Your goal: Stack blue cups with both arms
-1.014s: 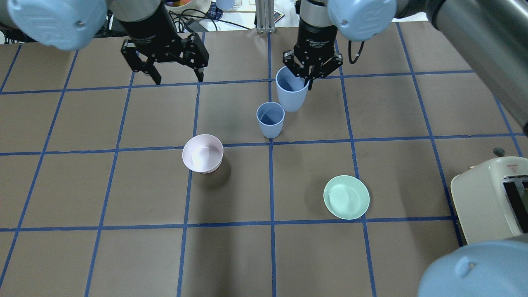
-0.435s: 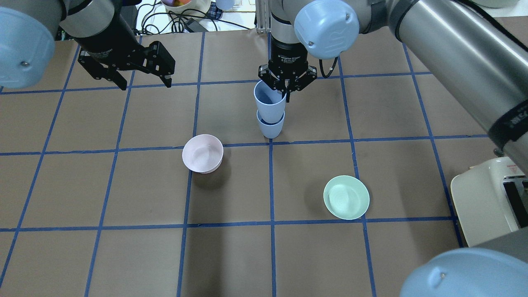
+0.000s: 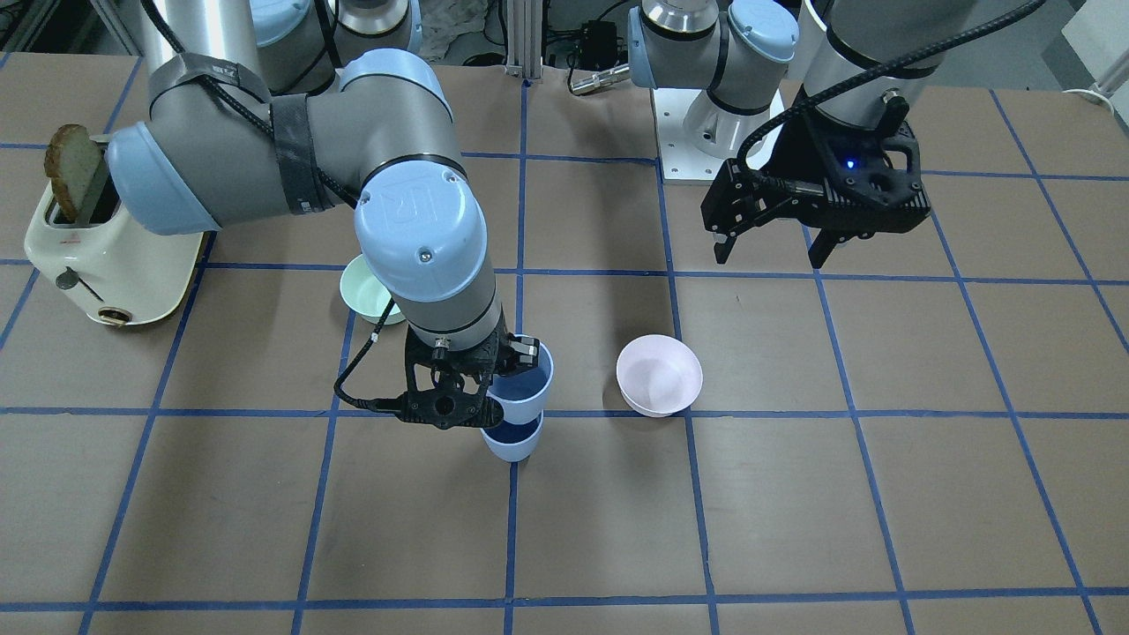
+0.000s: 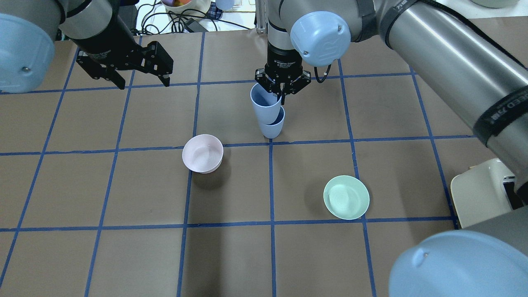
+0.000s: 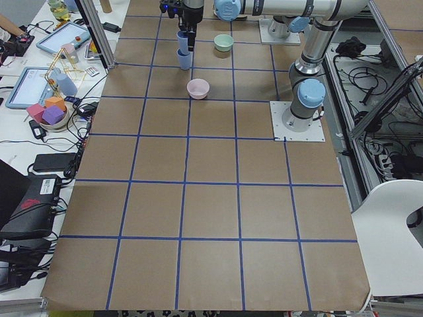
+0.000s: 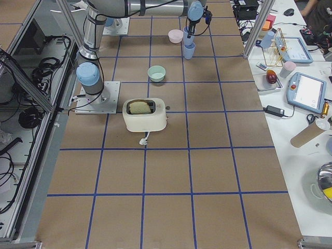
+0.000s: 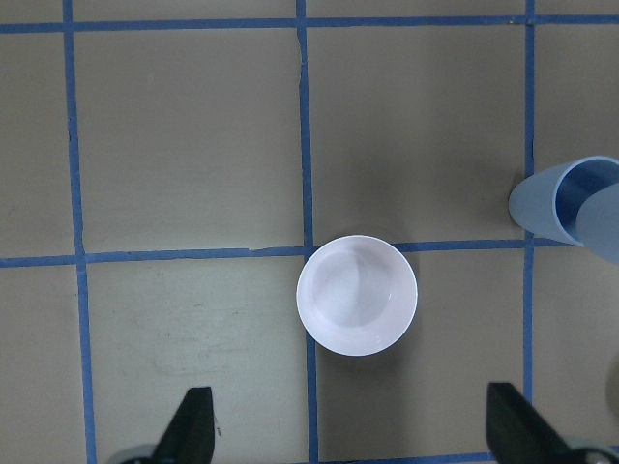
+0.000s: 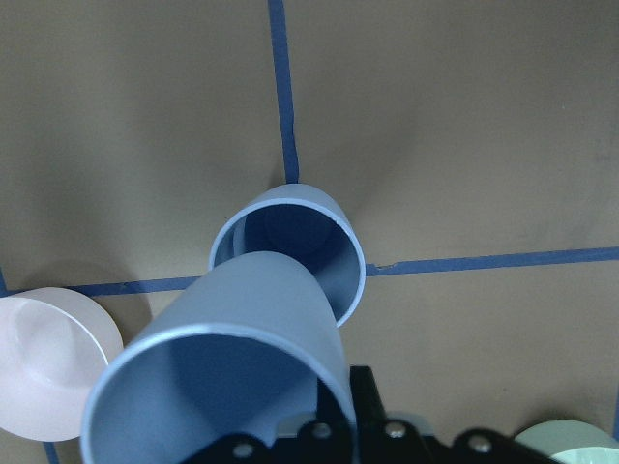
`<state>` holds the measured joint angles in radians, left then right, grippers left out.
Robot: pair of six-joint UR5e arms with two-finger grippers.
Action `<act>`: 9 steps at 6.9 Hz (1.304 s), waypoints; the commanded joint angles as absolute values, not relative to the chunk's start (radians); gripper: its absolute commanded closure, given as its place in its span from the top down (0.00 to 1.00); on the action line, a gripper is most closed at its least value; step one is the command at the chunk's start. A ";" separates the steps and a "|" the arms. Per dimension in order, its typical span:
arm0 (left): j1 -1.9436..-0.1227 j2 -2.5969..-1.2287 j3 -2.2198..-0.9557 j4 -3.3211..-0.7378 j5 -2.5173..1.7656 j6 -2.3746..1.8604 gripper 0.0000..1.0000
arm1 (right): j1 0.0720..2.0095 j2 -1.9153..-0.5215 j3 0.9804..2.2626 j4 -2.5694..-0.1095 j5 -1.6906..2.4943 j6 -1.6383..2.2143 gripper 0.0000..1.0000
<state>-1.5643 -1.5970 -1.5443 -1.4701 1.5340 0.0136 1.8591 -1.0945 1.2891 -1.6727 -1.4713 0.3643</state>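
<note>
My right gripper (image 4: pixel 281 88) is shut on the rim of one blue cup (image 4: pixel 265 106) and holds it slightly tilted. The held cup's base sits at the mouth of the second blue cup (image 4: pixel 275 128), which stands upright on the table. In the front view the held cup (image 3: pixel 525 385) sits over the standing one (image 3: pixel 512 444), beside my right gripper (image 3: pixel 459 388). The right wrist view shows the held cup (image 8: pixel 222 387) over the standing cup (image 8: pixel 290 227). My left gripper (image 4: pixel 142 80) is open and empty, well to the left and raised.
A pale-pink bowl (image 4: pixel 202 153) stands left of the cups and shows below my left gripper (image 7: pixel 357 295). A mint-green bowl (image 4: pixel 346 197) is nearer on the right. A cream toaster (image 4: pixel 482 198) holding a toast slice (image 3: pixel 71 168) sits at the right edge.
My right gripper has carried its cup left and down, from beside the standing cup to over its mouth. My left gripper has moved left, away from the cups, still open.
</note>
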 commanded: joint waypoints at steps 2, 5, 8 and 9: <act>-1.565 -1.597 -1.546 -1.470 1.534 0.012 1.00 | 1.859 -1.089 1.293 -1.687 -1.477 0.365 0.41; -1.565 -1.597 -1.545 -1.470 1.534 0.012 1.00 | 1.842 -1.100 1.278 -1.684 -1.486 0.364 1.00; -1.566 -1.597 -1.546 -1.470 1.534 0.008 1.00 | 1.706 -1.218 1.285 -1.663 -1.517 0.328 1.00; -1.566 -1.597 -1.546 -1.470 1.534 0.008 1.00 | 1.680 -1.256 1.301 -1.643 -1.519 0.322 1.00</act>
<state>-1.5659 -1.5969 -1.5461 -1.4694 1.5340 0.0079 1.7246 -1.2083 1.2862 -1.6643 -1.5167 0.3334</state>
